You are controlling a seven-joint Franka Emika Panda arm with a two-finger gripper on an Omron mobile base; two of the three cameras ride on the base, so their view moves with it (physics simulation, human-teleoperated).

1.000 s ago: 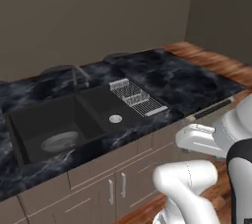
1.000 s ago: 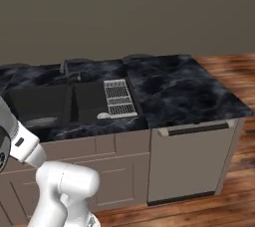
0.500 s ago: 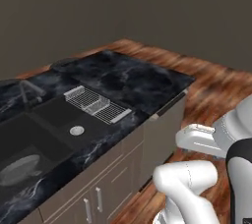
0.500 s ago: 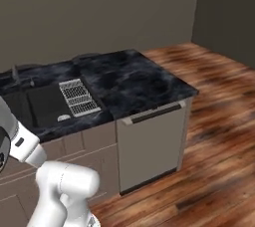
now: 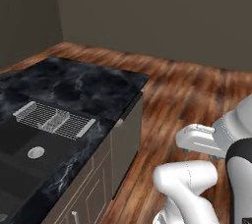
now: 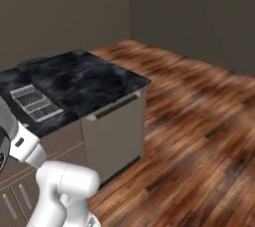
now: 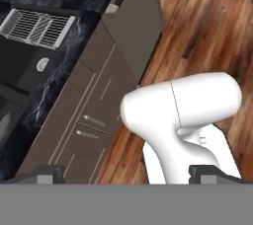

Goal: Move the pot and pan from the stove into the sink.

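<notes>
The sink [image 5: 18, 170] is a dark basin sunk in the black marbled counter [image 5: 83, 83], at the lower left of the left base view, with a round drain in its floor. It also lies at the upper left of the hand view, as the sink [image 7: 20, 78]. My gripper [image 7: 127, 173] is open, its two dark fingertips [image 7: 49, 172] far apart and nothing between them. It hangs over the wood floor in front of the cabinets, well apart from the sink. The pot, the pan and the stove are out of view.
A wire dish rack [image 5: 54, 119] [image 6: 35, 102] [image 7: 37, 26] lies across the right end of the sink. The counter ends at a grey dishwasher front [image 6: 114, 131]. Open wood floor [image 6: 199, 121] stretches right to dark walls. Cabinet fronts with handles [image 7: 91, 120] stand below the counter.
The whole picture has swung right, so the camera has turned. The sink and rack have slid towards the left edge and more floor shows. The gripper stays open.
</notes>
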